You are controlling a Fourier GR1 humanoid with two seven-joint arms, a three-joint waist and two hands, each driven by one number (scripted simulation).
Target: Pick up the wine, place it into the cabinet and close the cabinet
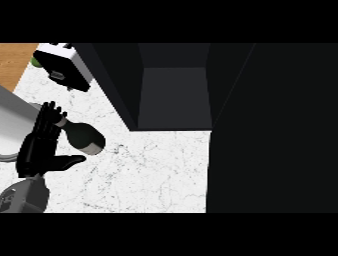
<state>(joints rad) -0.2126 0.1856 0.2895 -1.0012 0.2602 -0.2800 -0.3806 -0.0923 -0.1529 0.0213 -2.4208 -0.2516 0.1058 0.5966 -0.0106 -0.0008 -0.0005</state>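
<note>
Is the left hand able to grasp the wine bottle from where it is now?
Probably yes: the open left hand is right beside the wine bottle, with nothing between them.

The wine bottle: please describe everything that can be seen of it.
The wine bottle is dark, glossy like glass, with a pale band near its base. It stands upright on the white marble counter, seen from above with its neck pointing up-left, base down-right. Its neck passes behind the straight fingers of the left hand, which stands open beside it; contact cannot be told. The open dark cabinet stands to its right, apart.
</note>
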